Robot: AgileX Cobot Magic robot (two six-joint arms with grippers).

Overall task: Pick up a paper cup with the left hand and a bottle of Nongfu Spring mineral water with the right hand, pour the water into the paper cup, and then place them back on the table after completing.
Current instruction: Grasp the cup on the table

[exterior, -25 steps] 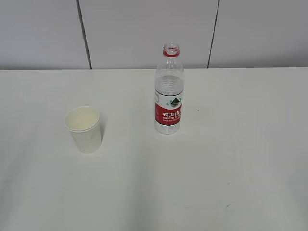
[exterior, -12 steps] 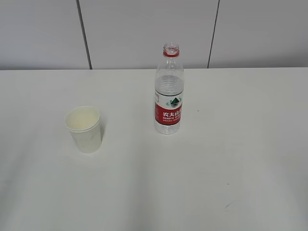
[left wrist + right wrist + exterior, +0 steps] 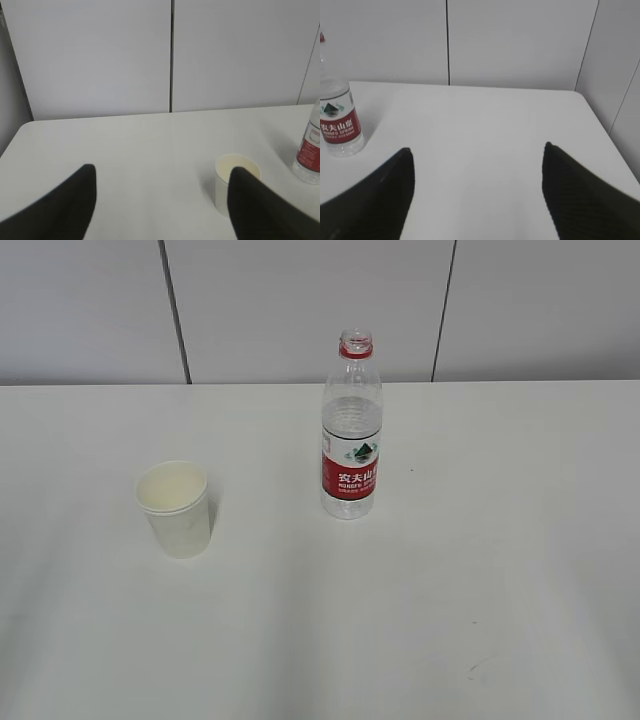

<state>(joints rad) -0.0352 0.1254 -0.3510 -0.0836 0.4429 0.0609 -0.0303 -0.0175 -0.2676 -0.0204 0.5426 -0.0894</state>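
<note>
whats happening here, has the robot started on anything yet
Nothing is being handled yet. A white paper cup and an uncapped clear plastic water bottle with a red label stand upright and apart on the plain white table. The left claw is open with the cup ahead of it, and the right claw is open and empty, with the bottle off to its left.

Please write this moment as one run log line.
stage: before pickup | left gripper: open, empty | right gripper: open, empty | paper cup, bottle: upright on table
</note>
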